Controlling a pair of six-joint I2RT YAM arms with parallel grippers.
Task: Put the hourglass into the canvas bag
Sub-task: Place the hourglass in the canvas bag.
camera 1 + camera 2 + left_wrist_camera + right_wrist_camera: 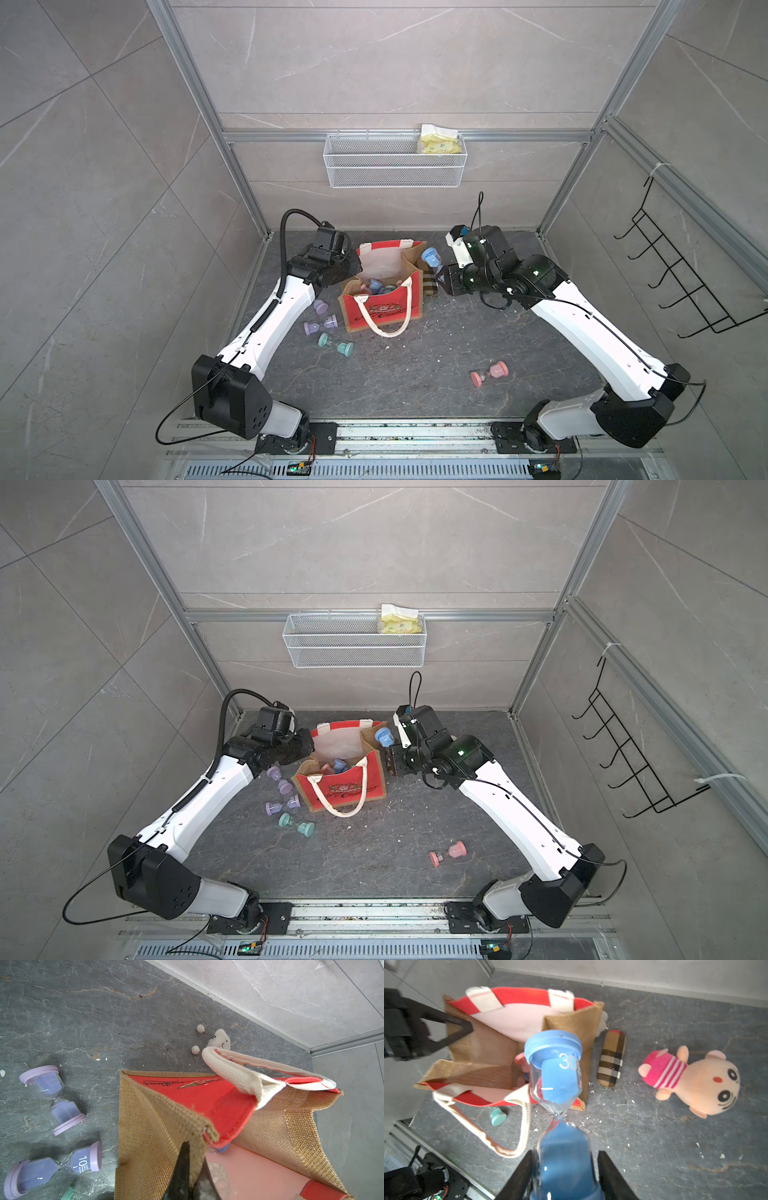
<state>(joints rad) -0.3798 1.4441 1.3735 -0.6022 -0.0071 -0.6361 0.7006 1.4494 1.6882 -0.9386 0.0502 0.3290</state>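
The canvas bag stands open mid-floor, red front panel toward the arms, tan burlap sides, one white handle hanging over the front. My left gripper is shut on the bag's left burlap rim and holds that side up. My right gripper is shut on the lower bulb of a blue hourglass. The hourglass is in the air at the bag's right rear corner, just outside the rim. Several hourglasses lie inside the bag.
Two lilac hourglasses, a teal hourglass and a pink hourglass lie on the floor. A brown plaid cylinder and a plush toy lie right of the bag. A small white plush lies behind it. A wire basket hangs on the back wall.
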